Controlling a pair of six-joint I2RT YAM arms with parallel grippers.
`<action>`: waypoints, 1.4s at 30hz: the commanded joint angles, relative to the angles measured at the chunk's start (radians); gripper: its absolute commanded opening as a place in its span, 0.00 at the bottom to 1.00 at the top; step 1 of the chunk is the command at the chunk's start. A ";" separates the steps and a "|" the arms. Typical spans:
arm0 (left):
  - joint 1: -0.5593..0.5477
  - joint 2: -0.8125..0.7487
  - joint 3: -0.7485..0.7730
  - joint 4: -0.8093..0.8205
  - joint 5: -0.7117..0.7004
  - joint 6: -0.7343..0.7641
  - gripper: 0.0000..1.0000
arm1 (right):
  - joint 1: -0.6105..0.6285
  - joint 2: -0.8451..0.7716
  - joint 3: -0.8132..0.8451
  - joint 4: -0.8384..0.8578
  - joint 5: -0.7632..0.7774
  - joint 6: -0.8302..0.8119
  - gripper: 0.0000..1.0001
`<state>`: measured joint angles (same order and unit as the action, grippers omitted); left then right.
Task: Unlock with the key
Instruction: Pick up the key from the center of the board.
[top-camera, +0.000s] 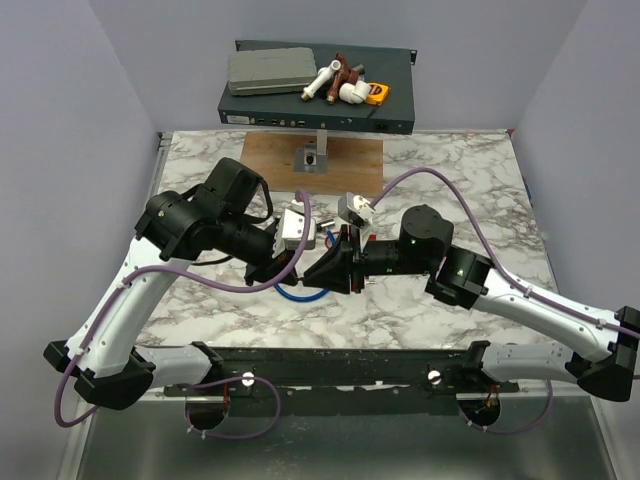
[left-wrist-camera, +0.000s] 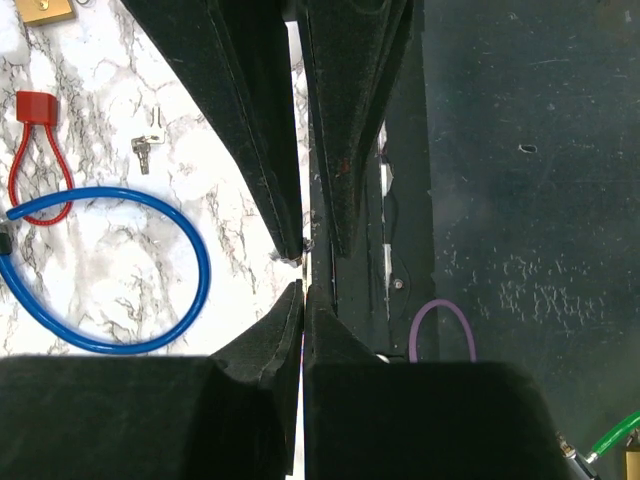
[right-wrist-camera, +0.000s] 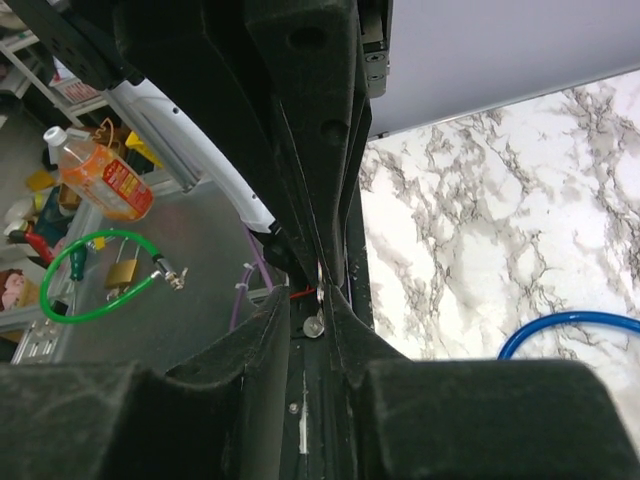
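Note:
The key (right-wrist-camera: 320, 280) shows in the right wrist view as a thin silver sliver seen edge-on, with a thin red strap (right-wrist-camera: 300, 293) beside it. My left gripper (left-wrist-camera: 303, 292) is shut, and its fingers pinch the key from above. My right gripper (right-wrist-camera: 310, 298) has its jaws a narrow gap apart around the key's free end. The key lies against one finger. The two grippers meet tip to tip over the table's middle, the left gripper (top-camera: 298, 266) and the right gripper (top-camera: 322, 270). A corner of a brass padlock (left-wrist-camera: 45, 10) shows at the top left of the left wrist view.
A blue cable loop (left-wrist-camera: 150, 270) lies on the marble under the grippers, with a red loop with a red block (left-wrist-camera: 38, 150) and small loose silver keys (left-wrist-camera: 148, 148) beside it. A wooden board (top-camera: 312, 155) and a black box (top-camera: 320, 110) carrying several objects are at the back.

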<state>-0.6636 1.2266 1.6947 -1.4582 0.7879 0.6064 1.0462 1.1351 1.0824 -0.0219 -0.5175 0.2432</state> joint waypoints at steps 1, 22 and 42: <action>-0.005 -0.003 0.037 -0.010 0.004 -0.013 0.00 | 0.005 -0.004 -0.039 0.089 -0.043 0.012 0.21; -0.006 -0.001 0.042 -0.011 0.010 -0.016 0.00 | 0.005 -0.032 -0.120 0.184 0.011 0.056 0.01; -0.005 -0.005 0.039 -0.017 -0.051 -0.028 0.30 | 0.005 -0.083 -0.152 0.178 0.079 0.070 0.01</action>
<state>-0.6697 1.2312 1.7107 -1.4525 0.7853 0.5823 1.0462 1.0653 0.9203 0.2031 -0.4721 0.3248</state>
